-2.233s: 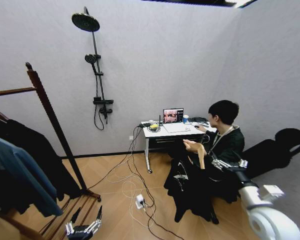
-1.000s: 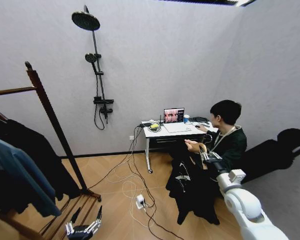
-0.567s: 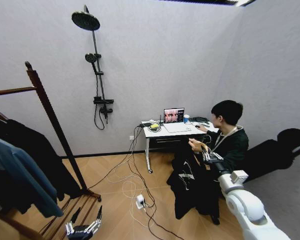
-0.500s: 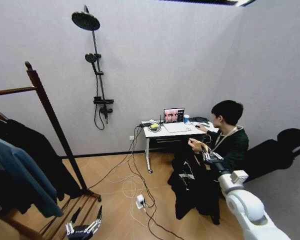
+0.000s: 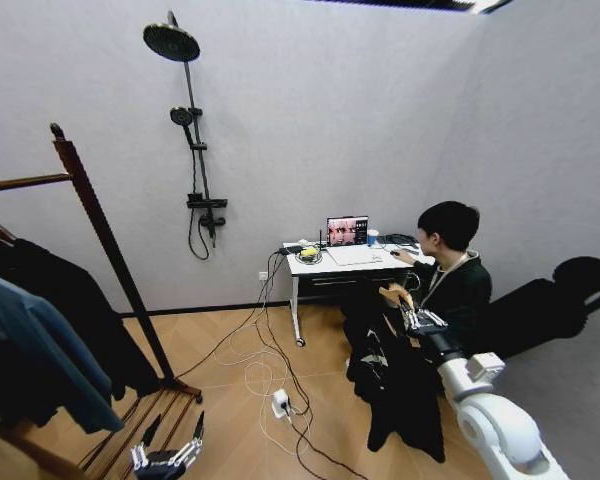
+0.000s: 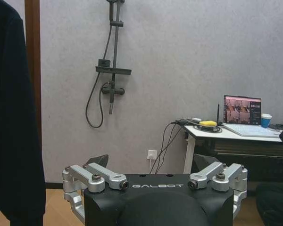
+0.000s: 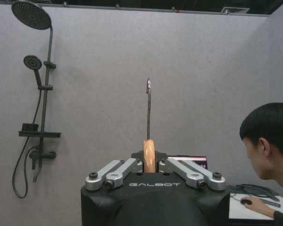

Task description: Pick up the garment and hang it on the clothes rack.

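Your right gripper (image 5: 413, 318) is clamped on the light wooden hanger (image 7: 149, 155) of the black long-sleeved garment (image 5: 395, 385). The garment hangs straight below the gripper, off the floor, in front of the white desk (image 5: 352, 263). The dark red-brown wooden clothes rack (image 5: 105, 250) stands well apart, far left. Your left gripper (image 5: 165, 462) is parked low with fingers spread wide, holding nothing.

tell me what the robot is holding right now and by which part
The right end effector holds the garment by the neck of its wooden hanger; the left end effector holds nothing.
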Tool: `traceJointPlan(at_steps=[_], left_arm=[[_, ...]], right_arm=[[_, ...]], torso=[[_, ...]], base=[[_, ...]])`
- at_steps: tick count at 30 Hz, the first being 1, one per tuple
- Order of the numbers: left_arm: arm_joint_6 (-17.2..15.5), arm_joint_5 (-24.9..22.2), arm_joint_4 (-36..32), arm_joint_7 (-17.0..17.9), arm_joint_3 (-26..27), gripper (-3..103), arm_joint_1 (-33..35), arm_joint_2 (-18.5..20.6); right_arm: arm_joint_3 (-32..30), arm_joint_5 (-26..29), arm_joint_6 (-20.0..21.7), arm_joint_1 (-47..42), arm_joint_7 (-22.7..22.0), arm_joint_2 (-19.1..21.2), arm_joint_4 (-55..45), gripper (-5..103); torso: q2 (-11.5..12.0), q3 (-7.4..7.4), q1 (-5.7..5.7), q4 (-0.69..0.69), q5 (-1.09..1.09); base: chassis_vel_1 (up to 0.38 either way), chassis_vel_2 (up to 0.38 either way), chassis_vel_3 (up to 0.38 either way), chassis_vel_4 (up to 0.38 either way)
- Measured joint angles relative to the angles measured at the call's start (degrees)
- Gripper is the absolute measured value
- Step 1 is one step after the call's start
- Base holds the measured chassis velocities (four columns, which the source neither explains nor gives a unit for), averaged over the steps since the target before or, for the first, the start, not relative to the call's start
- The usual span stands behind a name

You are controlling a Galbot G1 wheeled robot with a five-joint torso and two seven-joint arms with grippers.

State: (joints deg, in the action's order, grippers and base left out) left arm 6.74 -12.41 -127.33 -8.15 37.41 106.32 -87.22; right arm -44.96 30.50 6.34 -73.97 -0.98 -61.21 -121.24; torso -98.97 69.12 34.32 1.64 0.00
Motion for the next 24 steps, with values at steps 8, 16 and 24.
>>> traceJointPlan(at_steps=[8, 16, 24], left_arm=[[0.0, 0.0, 0.0, 0.0, 0.0, 100, 0.0, 0.0], [0.0, 0.0, 0.0, 0.0, 0.0, 100, 0.0, 0.0], [0.0, 0.0, 0.0, 0.0, 0.0, 100, 0.0, 0.0]], right_arm=[[0.1, 0.8, 0.0, 0.4, -0.1, 0.6, -0.1, 10], [-0.8, 1.7, 0.0, 0.9, -0.1, 1.9, 0.0, 10], [-1.0, 2.2, 0.5, 0.5, 0.0, 2.0, -1.2, 10]], torso=[[0.0, 0.00, 0.00, -0.01, 0.00], [0.0, 0.00, 0.00, 0.00, 0.00], [0.0, 0.00, 0.00, -0.01, 0.01]], base=[[0.037, 0.029, 0.029, 0.029], [0.087, 0.086, 0.073, 0.069], [0.101, 0.114, 0.119, 0.114]])
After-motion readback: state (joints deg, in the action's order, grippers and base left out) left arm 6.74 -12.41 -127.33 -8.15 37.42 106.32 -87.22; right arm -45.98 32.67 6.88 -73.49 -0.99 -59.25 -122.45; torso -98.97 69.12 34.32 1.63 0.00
